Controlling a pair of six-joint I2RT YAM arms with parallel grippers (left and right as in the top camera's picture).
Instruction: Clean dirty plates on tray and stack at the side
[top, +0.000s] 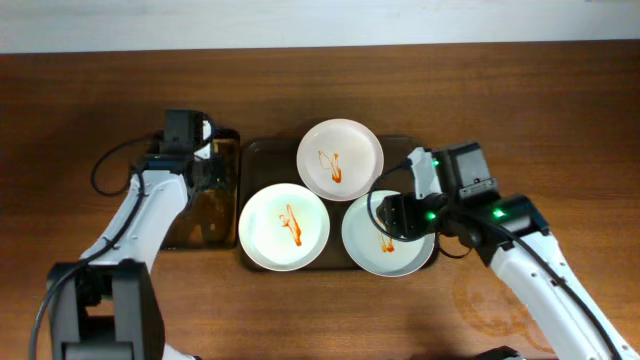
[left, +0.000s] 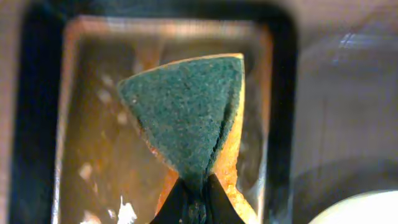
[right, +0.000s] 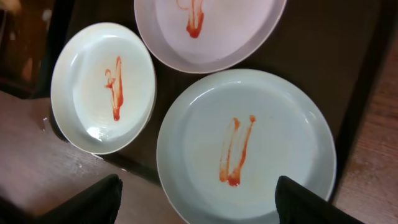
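Three white plates streaked with red sauce lie on the dark tray (top: 262, 152): a far plate (top: 340, 159), a left plate (top: 284, 226) and a right plate (top: 388, 239). My left gripper (left: 198, 198) is shut on a green and yellow sponge (left: 189, 109) and holds it over a brown tinted container (left: 87, 134) left of the tray. My right gripper (right: 198, 199) is open and empty, hovering over the right plate (right: 245, 146). The right wrist view also shows the left plate (right: 102, 87) and the far plate (right: 208, 31).
The container (top: 205, 215) with the sponge sits on the wooden table just left of the tray. A faint wet ring (top: 490, 295) marks the table at the right, under my right arm.
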